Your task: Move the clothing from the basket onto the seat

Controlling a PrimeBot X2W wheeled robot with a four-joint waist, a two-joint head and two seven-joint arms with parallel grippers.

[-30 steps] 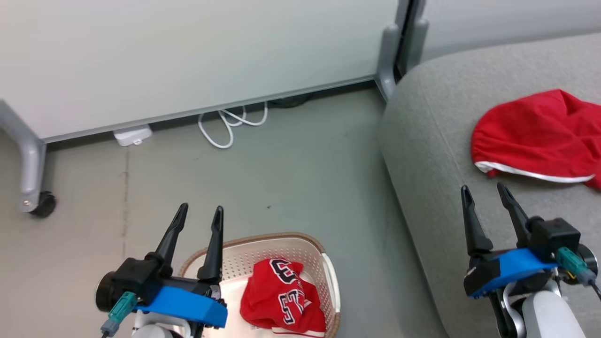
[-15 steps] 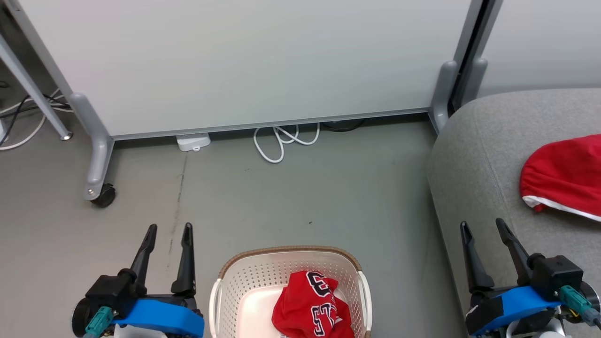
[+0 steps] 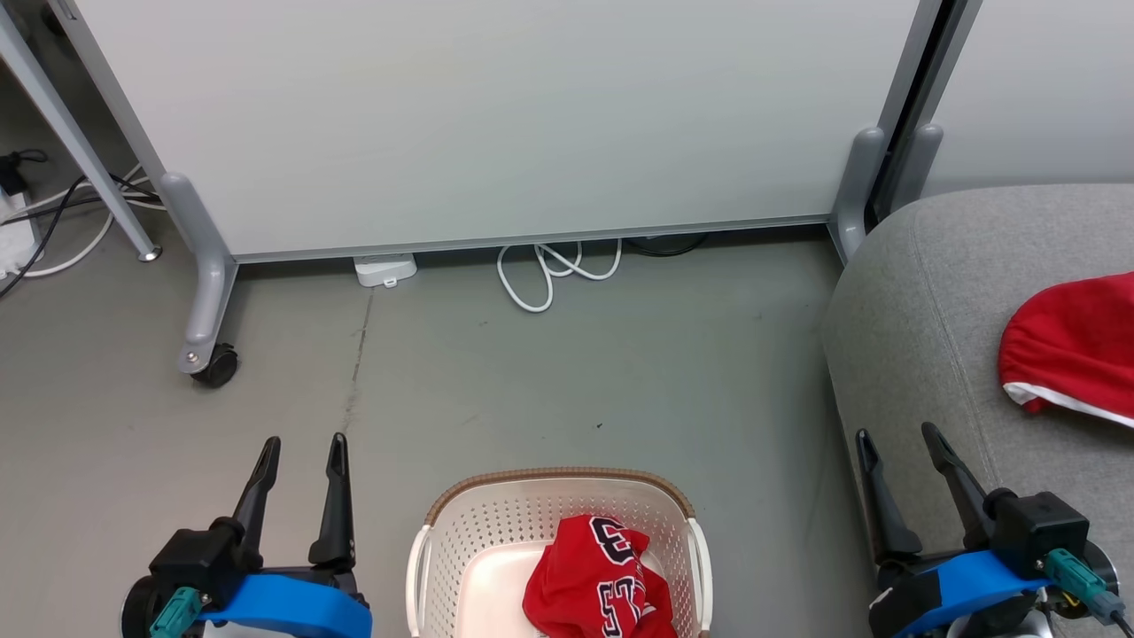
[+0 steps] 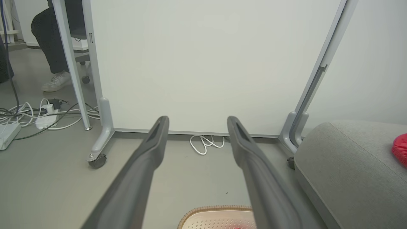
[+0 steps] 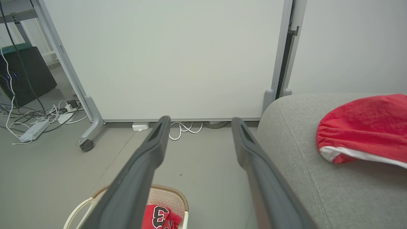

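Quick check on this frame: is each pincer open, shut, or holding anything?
Left pincer: open, holding nothing.
Right pincer: open, holding nothing.

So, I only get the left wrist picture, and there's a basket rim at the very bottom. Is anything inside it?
Observer: Yes, a crumpled red jersey with black-and-white characters lies in the basket.
Operator: And the red sliver at the far right?
Observer: That's a plain red garment with white trim, lying on the sofa.
Operator: What about the other arm?
Observer: The right claw is open and empty.
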